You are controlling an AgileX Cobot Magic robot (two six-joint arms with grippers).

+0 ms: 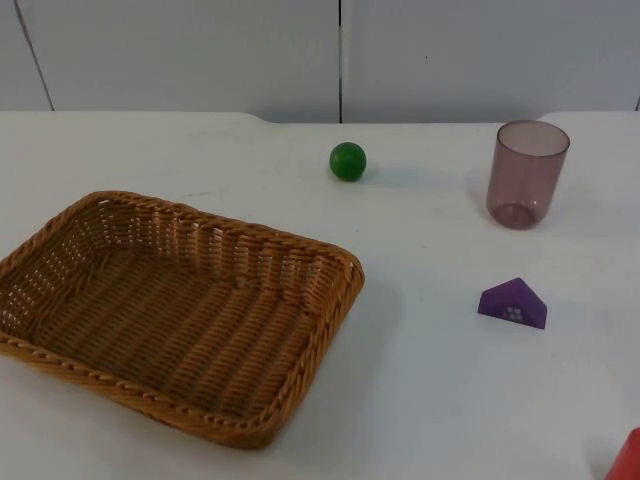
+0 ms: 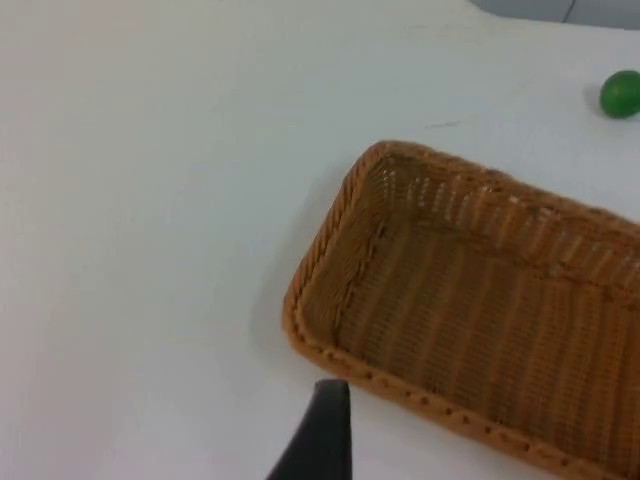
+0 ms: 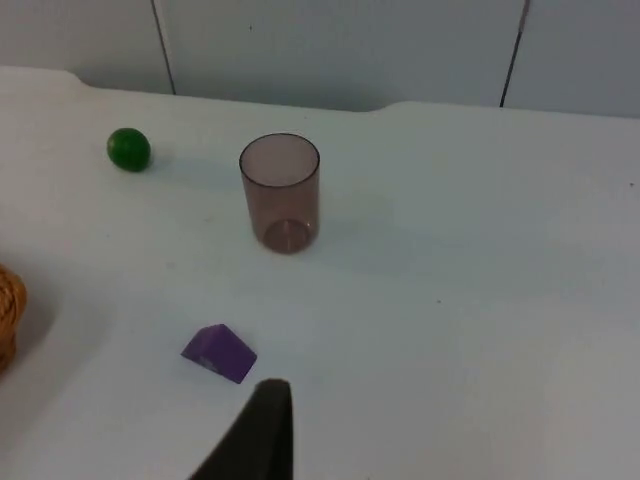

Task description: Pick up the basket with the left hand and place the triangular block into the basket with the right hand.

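Observation:
A woven wicker basket [image 1: 345,262] lies empty on the left half of the white table. In the left wrist view my left gripper [image 2: 322,440] hovers high above the table, apart from the basket's rim. The purple triangular block [image 1: 513,304] rests on the table at the right, with pale dots on its face. In the right wrist view my right gripper [image 3: 262,435] hangs high above the table, well away from the block [image 3: 219,353], not touching it. A sliver of the basket's rim [image 3: 8,315] shows to the left of the block.
A green ball [image 1: 348,161] sits near the back middle of the table. A translucent purple-brown cup [image 1: 526,172] stands upright behind the block. A red object [image 1: 628,458] pokes in at the front right corner. The grey partition wall closes off the back.

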